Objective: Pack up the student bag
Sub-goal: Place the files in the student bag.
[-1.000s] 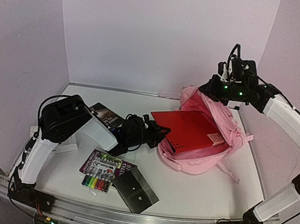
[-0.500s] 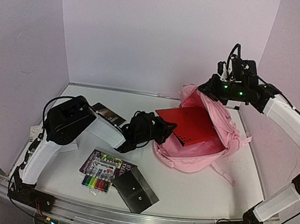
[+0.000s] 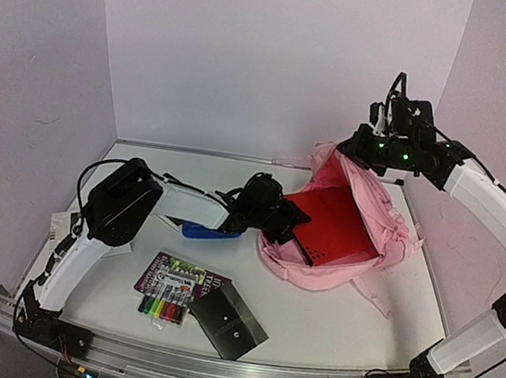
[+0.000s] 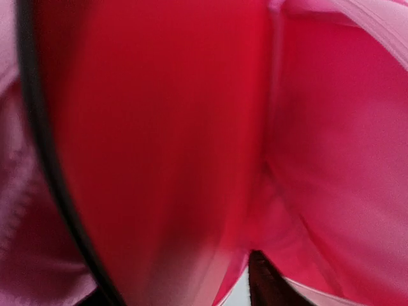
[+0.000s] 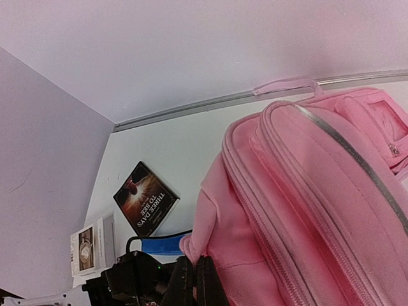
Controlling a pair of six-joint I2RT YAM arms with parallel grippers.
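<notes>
The student bag, a large pink backpack, lies on its side at the right of the table with its mouth facing left. My right gripper is shut on the bag's upper flap and holds it raised. A red folder sits slanted inside the opening. My left gripper is at the bag's mouth, against the folder's left edge. In the left wrist view the red folder fills the frame, with pink lining to its right. One dark fingertip shows well off centre, so the jaws stand apart.
A blue flat item lies under the left forearm. A dark book lies behind it. A marker pack and a dark grey box lie near the front. A white box rests by the left wall.
The left arm has reached right and pushed the red folder deeper into the bag, then parted its jaws. The blue item has come into view. The right arm has not moved.
</notes>
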